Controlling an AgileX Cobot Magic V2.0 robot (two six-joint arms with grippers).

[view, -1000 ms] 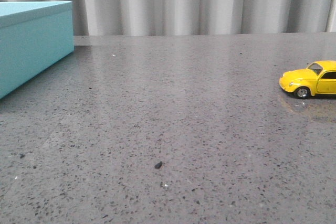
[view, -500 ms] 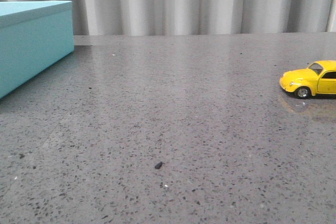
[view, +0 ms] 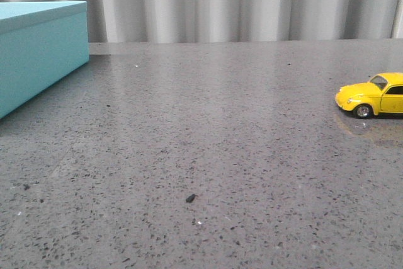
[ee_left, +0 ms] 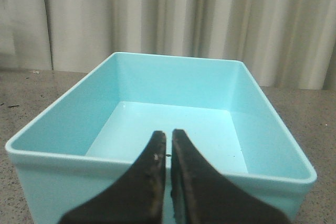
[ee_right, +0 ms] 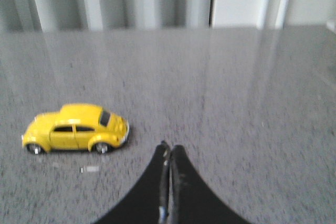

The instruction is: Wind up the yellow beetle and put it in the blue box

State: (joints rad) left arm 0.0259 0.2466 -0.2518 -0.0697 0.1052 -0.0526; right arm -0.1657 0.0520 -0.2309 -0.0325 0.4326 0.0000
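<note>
The yellow beetle [view: 373, 96] stands on its wheels at the right edge of the front view, partly cut off; the right wrist view shows it whole [ee_right: 75, 128]. The blue box [view: 38, 51] stands at the far left of the table. The left wrist view shows it open and empty [ee_left: 173, 124]. My left gripper [ee_left: 168, 136] is shut and empty, just in front of the box's near wall. My right gripper [ee_right: 170, 149] is shut and empty above the table, apart from the car. Neither gripper shows in the front view.
The grey speckled tabletop [view: 208, 130] stretches between box and car. A small dark speck [view: 189, 198] lies on it near the front. A pale pleated curtain [view: 239, 4] hangs behind the table's far edge.
</note>
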